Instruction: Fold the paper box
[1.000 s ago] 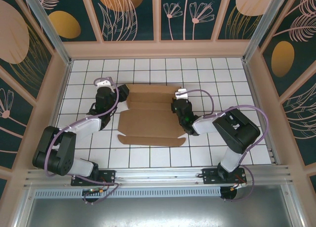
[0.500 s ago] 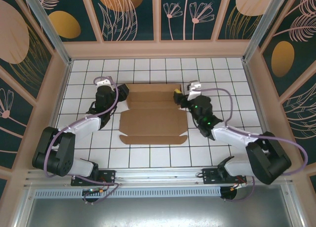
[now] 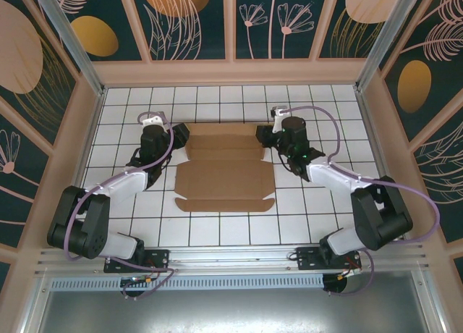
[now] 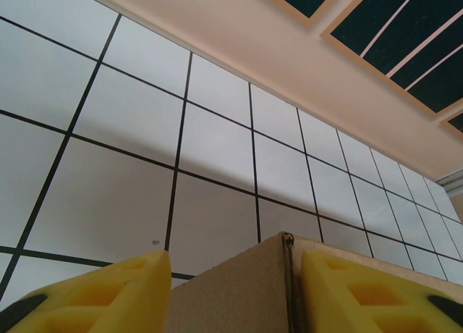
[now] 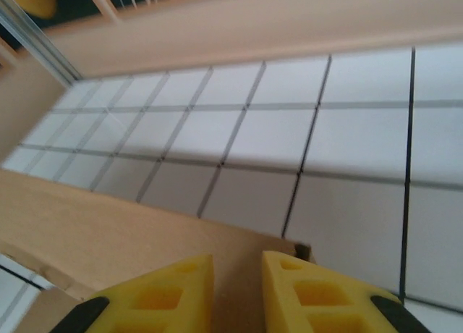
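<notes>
The paper box (image 3: 224, 177) lies as a brown cardboard sheet mid-floor, its far panel raised along the back. My left gripper (image 3: 179, 136) sits at the far left corner. In the left wrist view that gripper (image 4: 233, 255) is open, its yellow fingers (image 4: 108, 289) wide apart with a cardboard corner (image 4: 231, 289) between them. My right gripper (image 3: 262, 136) is at the far right corner. In the blurred right wrist view that gripper (image 5: 237, 257) has fingers (image 5: 311, 297) only narrowly apart over the cardboard (image 5: 108, 232), near its corner.
White tiled floor (image 3: 318, 217) surrounds the box. A beige back wall (image 3: 231, 71) and side walls enclose the cell. An aluminium rail (image 3: 231, 257) runs along the near edge by the arm bases.
The right arm rose at the box's far right corner, its elbow moving out to the right. The left arm and the box stayed put.
</notes>
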You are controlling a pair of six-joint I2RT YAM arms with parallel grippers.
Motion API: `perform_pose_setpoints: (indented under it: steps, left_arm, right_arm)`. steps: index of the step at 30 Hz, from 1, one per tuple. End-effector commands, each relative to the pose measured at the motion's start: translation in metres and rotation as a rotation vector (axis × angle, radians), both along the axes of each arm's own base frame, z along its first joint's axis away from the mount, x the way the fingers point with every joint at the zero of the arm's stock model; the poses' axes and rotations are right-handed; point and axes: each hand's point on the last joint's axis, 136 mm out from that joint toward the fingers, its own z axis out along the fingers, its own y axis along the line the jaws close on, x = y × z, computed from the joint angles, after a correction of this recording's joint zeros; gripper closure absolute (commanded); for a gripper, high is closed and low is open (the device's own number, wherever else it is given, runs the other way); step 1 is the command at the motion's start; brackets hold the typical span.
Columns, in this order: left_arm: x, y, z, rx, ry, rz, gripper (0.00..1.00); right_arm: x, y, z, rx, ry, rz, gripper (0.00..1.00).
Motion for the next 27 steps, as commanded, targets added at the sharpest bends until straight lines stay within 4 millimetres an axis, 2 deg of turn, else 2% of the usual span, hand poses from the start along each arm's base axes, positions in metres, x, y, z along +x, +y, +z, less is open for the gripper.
perform_pose_setpoints:
  steps: [1, 3, 6, 10, 13, 17, 21, 23, 27]
  left_arm:
    - [-0.013, 0.005, -0.034, 0.056, 0.125, -0.004, 0.51]
    - [-0.013, 0.004, -0.032, 0.046, 0.125, -0.011, 0.50]
    - [-0.009, 0.002, -0.013, 0.044, 0.097, -0.017, 0.44]
    - [-0.004, 0.001, 0.041, 0.057, 0.016, -0.026, 0.37]
    - [-0.007, 0.003, 0.082, 0.088, -0.042, -0.033, 0.36]
    - [-0.023, 0.027, 0.111, 0.181, -0.094, 0.041, 0.38]
    - [-0.044, 0.049, 0.120, 0.194, -0.177, 0.124, 0.37]
    - [-0.051, 0.053, 0.123, 0.166, -0.208, 0.146, 0.36]
    - [-0.052, 0.045, 0.135, 0.164, -0.227, 0.099, 0.36]
  right_arm:
    - [-0.005, 0.001, -0.030, -0.048, 0.127, 0.011, 0.78]
    - [-0.005, 0.003, -0.031, -0.062, 0.144, 0.021, 0.78]
    - [-0.002, 0.002, -0.010, -0.064, 0.118, 0.016, 0.78]
    - [0.004, 0.001, 0.018, -0.056, 0.141, 0.018, 0.76]
    - [0.004, 0.000, 0.028, -0.068, 0.144, 0.024, 0.77]
    - [0.008, -0.005, 0.022, -0.102, 0.231, -0.001, 0.83]
    - [0.010, 0.000, 0.011, -0.128, 0.306, 0.014, 0.89]
    - [0.011, 0.003, 0.006, -0.133, 0.332, 0.024, 0.89]
    - [0.012, 0.005, -0.009, -0.150, 0.396, 0.027, 0.89]
